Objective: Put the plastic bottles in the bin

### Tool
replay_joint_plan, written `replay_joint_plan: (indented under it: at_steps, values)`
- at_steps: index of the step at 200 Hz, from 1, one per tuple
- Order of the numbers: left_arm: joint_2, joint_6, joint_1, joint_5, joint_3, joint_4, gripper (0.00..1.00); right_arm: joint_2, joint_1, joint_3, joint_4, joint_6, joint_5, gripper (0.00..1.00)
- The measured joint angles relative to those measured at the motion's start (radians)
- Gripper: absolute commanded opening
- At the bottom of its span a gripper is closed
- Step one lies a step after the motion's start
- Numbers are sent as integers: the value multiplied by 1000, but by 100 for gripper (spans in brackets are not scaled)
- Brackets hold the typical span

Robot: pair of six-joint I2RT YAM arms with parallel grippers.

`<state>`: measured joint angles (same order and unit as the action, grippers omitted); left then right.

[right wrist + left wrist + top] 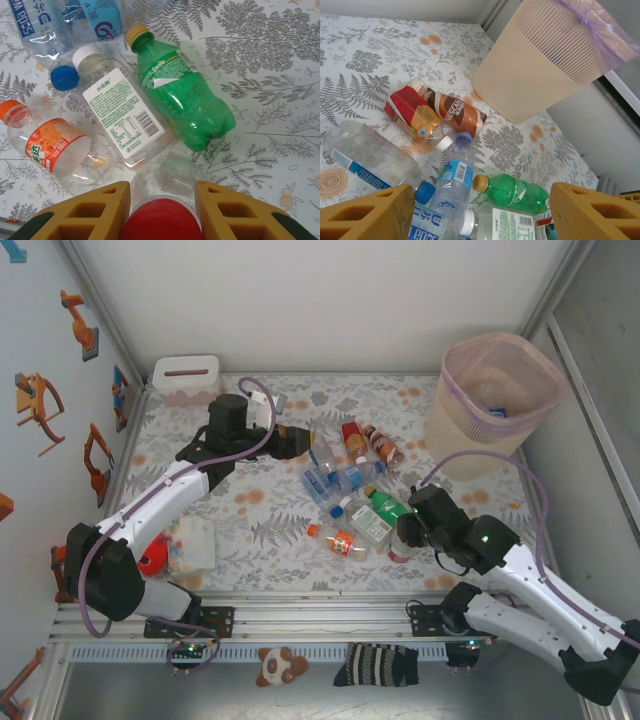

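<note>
Several plastic bottles [350, 490] lie in a heap mid-table. My right gripper [162, 200] is shut on a clear bottle with a red cap [165, 180], one yellow finger on each side of its neck. Just beyond it lie a green Sprite bottle [185, 100], a white-labelled bottle [122, 112] and an orange-labelled one [55, 150]. My left gripper [480, 210] hangs open above the far side of the heap, near a clear blue-capped bottle [455, 175]. The beige-pink bin [470, 455] stands at the far right, its pink liner over the rim.
A brown Nescafe bottle [457, 114] lies between the heap and the bin [545, 65]. A white-and-pink tissue box [186, 378] sits at the far left corner. A clear container with a red object [185, 545] rests near the left arm's base.
</note>
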<state>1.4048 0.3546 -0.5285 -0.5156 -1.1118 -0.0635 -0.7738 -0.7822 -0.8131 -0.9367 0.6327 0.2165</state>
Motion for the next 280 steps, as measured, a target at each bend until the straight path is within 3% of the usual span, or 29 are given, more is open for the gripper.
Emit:
replay_joint_plan:
  at_steps: [51, 107, 138, 168, 224, 280]
  values:
    - [-1, -18, 0, -17, 0, 24, 70, -32, 0, -220, -127, -34, 83, 23]
    - [-29, -96, 0, -122, 3, 92, 70, -152, 14, -453, -159, -203, 94, 22]
    - [-44, -156, 0, -201, 3, 120, 70, -280, 126, -545, -113, -319, -92, 18]
    - [-75, -240, 0, -278, 31, 141, 79, -408, 207, -633, -64, -400, -332, 15]
    - [-126, -387, -29, -359, 66, 127, 87, -558, 263, -762, 31, -483, -729, 13]
    - [-117, -559, -96, -384, 62, -26, 93, -625, 288, -822, 80, -521, -973, 12]
